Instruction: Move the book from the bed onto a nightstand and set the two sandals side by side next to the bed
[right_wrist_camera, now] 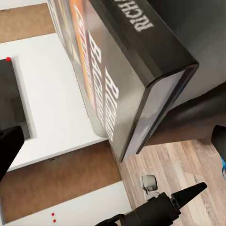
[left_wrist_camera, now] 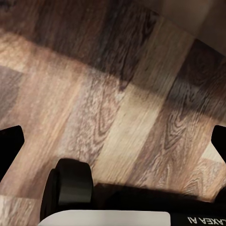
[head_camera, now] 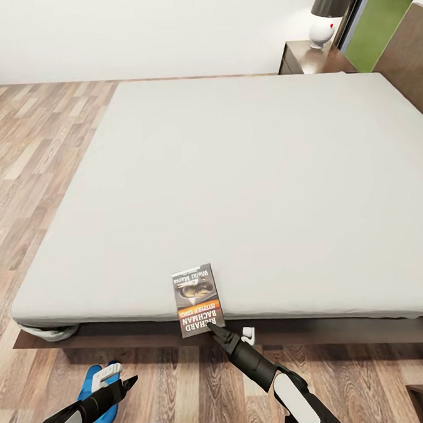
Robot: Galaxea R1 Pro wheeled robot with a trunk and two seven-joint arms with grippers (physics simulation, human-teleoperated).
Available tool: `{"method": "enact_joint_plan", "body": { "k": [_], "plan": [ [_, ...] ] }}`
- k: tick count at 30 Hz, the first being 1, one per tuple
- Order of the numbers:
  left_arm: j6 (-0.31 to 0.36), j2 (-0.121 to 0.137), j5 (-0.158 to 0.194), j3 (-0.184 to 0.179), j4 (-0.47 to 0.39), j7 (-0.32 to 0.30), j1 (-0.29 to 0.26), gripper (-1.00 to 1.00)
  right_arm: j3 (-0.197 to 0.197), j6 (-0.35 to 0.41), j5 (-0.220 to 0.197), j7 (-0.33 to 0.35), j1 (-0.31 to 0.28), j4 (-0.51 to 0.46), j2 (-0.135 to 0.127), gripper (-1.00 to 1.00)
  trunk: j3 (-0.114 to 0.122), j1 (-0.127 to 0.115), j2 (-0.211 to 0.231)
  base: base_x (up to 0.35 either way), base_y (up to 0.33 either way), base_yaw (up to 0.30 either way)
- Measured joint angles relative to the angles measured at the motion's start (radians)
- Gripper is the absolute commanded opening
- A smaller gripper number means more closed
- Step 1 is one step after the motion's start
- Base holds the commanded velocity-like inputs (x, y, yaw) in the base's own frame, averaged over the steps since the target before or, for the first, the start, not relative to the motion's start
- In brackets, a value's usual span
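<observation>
The book (head_camera: 197,298) lies face up at the near edge of the bed's pale mattress (head_camera: 234,172), its lower end sticking out over the dark frame. My right gripper (head_camera: 215,329) is at that overhanging corner. In the right wrist view the book (right_wrist_camera: 117,70) looms close ahead between the widely spread fingertips (right_wrist_camera: 9,146), so the gripper (right_wrist_camera: 113,146) is open. A blue sandal (head_camera: 92,394) lies on the floor by the bed's near side, partly covered by my left arm. My left gripper (head_camera: 127,384) hangs over the floor next to it, open and empty (left_wrist_camera: 113,141).
A dark nightstand (head_camera: 302,59) with a white-based lamp (head_camera: 322,29) stands at the far right corner of the bed. A small white object (head_camera: 247,334) seen against the bed frame is part of my right gripper. Wood-plank floor (head_camera: 33,160) runs along the bed's left side.
</observation>
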Motion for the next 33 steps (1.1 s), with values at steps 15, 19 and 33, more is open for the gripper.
{"method": "enact_joint_plan", "body": {
  "k": [15, 19, 33],
  "plan": [
    [-0.001, 0.000, 0.000, 0.000, 0.000, 0.000, 0.000, 1.00, 0.000, 0.000, 0.000, 0.000, 0.000, 0.000, 0.000, 1.00, 0.000, 0.000, 0.000, 0.076, 0.000, 0.000],
    [-0.001, 0.000, 0.000, 0.000, 0.000, 0.000, -0.001, 1.00, 0.000, 0.000, 0.000, 0.000, 0.000, 0.000, 0.000, 1.00, 0.000, 0.000, 0.000, 0.010, 0.000, 0.000],
    [-0.001, 0.000, 0.000, 0.000, 0.000, 0.000, 0.000, 1.00, 0.000, 0.000, 0.001, 0.000, 0.000, 0.000, 0.000, -1.00, 0.000, 0.000, 0.000, 0.000, 0.000, 0.000]
  ]
}}
